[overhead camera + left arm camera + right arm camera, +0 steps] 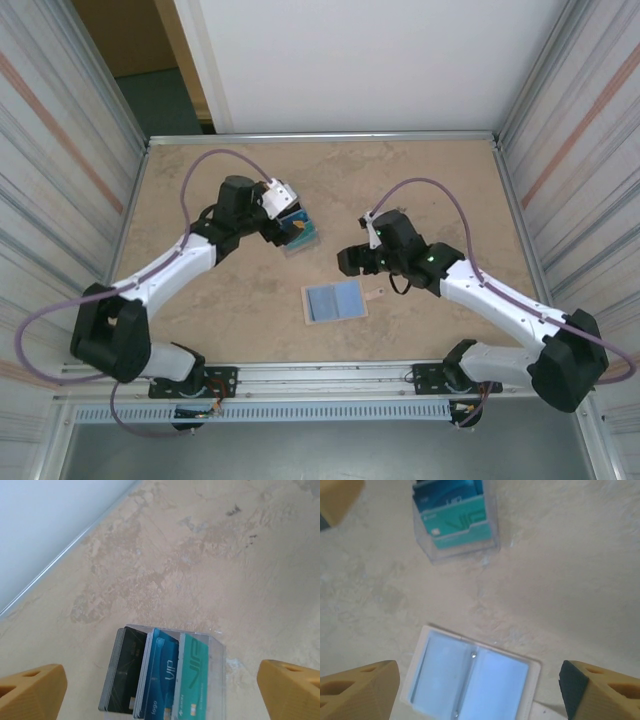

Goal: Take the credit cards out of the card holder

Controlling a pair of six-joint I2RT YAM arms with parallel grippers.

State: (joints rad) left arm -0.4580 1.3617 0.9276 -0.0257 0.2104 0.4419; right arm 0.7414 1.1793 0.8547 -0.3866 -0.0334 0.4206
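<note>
Top external view showed the flat light blue card holder [335,300] open, seemingly empty, near centre under the wide-open right gripper [480,690], with the left gripper [160,689] jaws apart, gripping nothing, over blue, teal and black plastic credit cards [454,515] in a clear plastic tray [465,547] further left, so extraction looked done and the next move called for retracting both arms.

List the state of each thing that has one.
card holder: open flat, inner faces up, no cards seen inside
credit cards: fanned in a clear tray, out of the holder
left gripper: open, above the cards
right gripper: open, above the card holder
</note>
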